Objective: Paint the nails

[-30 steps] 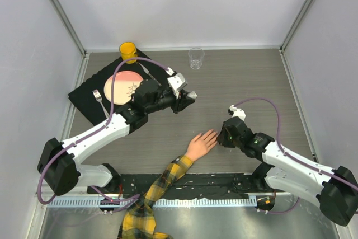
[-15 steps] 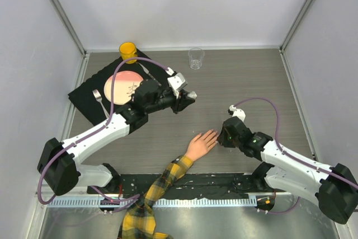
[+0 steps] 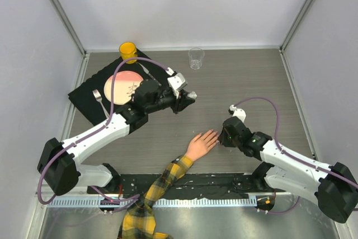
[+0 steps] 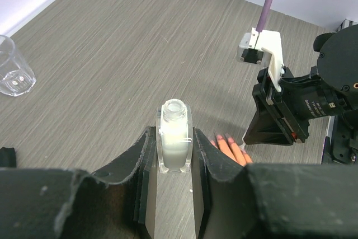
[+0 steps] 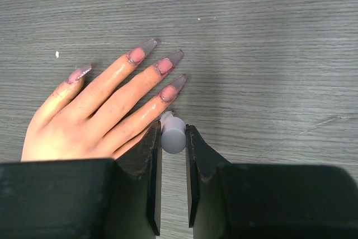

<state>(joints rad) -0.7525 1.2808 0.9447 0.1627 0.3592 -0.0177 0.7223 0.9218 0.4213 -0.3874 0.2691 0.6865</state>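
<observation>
Far left, off the job itself: left gripper (image 4: 175, 150) pinched snugly on a small clear bottle (image 4: 174, 130), upright, neck open, milky polish inside. Parked well to the left of the painting tool and farther out over the table (image 5: 268, 32).

Next, the mannequin hand (image 5: 78, 124): flat, palm down, plaid sleeve (image 3: 162, 178) trailing behind, fingers spread toward the right gripper (image 5: 173, 129). Just ahead of that gripper's tips and to their left, the nails (image 5: 169, 64) — long, pointed, pinkish at the base with a darker purplish rim, fading to clear grey at the tips. Shiny skin alongside. Hard to tell which of them carry a fresh coat; apparently none covered all the way to the tip.

Rightmost, the right gripper: closed narrowly on a white brush cap (image 5: 173, 138), aimed at the nearest finger, with that finger's nail mostly hidden beneath the cap and the left jaw. No sight of the bristles.

As for progress — bottle opened, brush out and in position, painting seemingly under way at one edge of the hand. Probably left to do: the other nails, then recapping.
</observation>
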